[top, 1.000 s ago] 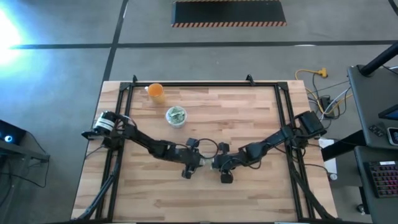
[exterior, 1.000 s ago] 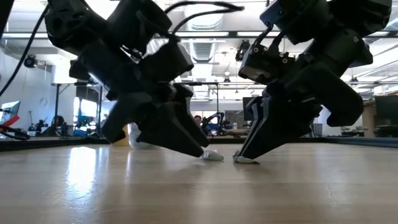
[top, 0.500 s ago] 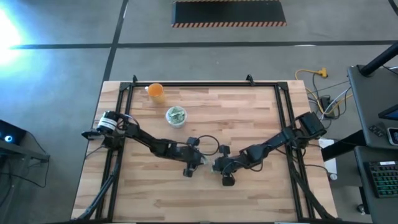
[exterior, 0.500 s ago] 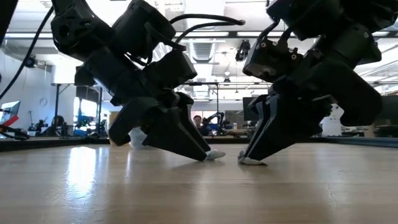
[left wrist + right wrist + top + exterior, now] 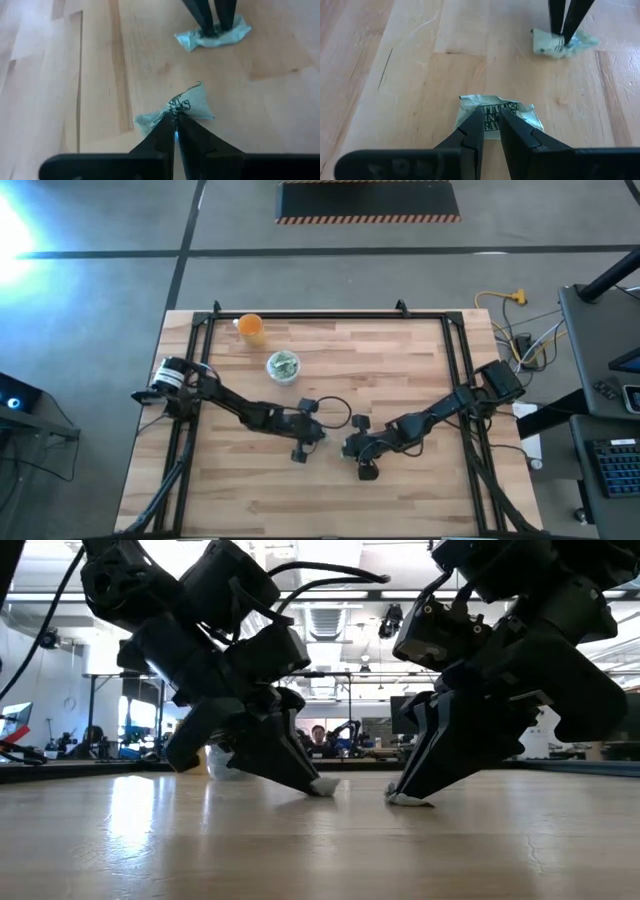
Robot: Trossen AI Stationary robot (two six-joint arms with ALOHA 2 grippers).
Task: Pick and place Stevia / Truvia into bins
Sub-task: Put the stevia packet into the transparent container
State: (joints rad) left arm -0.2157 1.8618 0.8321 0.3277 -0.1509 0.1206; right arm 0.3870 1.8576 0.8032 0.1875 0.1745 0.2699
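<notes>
Pale sachet pinched in closed left gripper, second sachet under right gripper, fingers narrowly parted.

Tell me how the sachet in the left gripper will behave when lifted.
The sachet is crumpled where the left gripper pinches it, so it is likely floppy and light. Held only at its middle, it may droop or slip free.
</notes>
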